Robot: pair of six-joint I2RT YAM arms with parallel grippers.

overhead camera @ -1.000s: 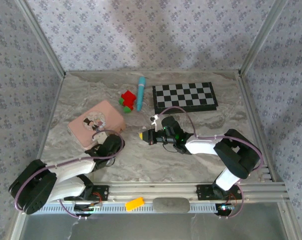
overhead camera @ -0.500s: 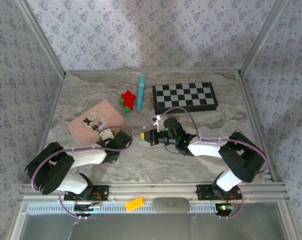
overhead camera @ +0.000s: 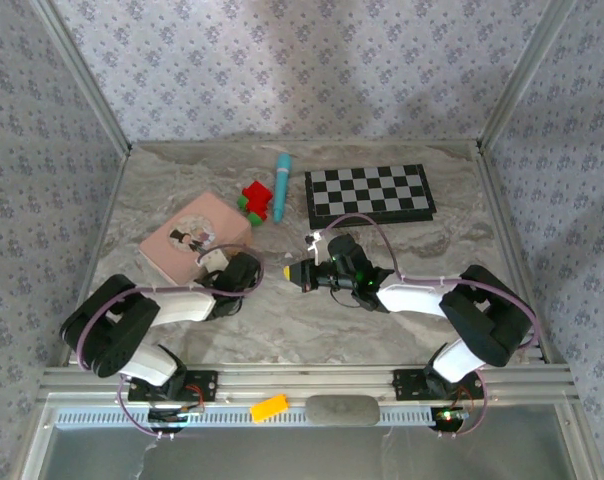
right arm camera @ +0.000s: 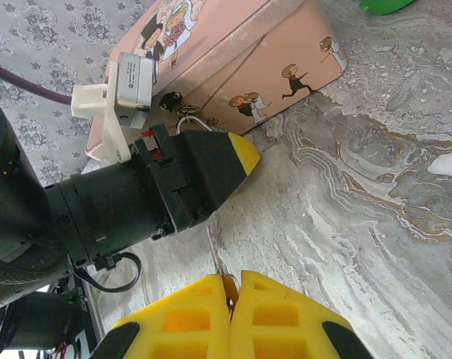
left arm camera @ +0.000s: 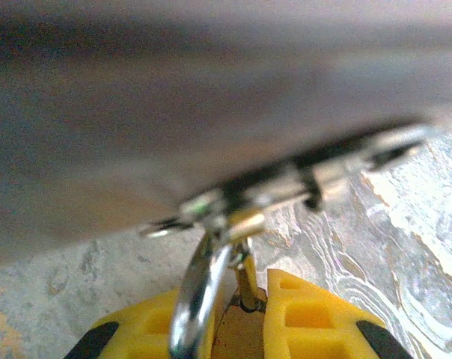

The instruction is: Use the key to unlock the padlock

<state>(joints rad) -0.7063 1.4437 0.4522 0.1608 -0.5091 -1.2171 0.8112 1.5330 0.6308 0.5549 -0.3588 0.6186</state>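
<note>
Since the left yellow fingers [left arm camera: 308,321] seem clamped on the tiny brass padlock [left arm camera: 201,295] beside the pink picture box [right arm camera: 233,60], a shallow pinch could let it twist against the closed right fingers [right arm camera: 275,314].

White-shelled left arm [overhead camera: 177,303] at lower left, matching right arm [overhead camera: 412,296] at lower right, black joints, looping purple cables [right arm camera: 24,82], ribbed yellow fingers [right arm camera: 182,323] cornered black, white wrist camera bracket [right arm camera: 106,112]

Bare tabletop [overhead camera: 312,335] between both arms; pink box [overhead camera: 187,232] close beside the left jaws.
</note>
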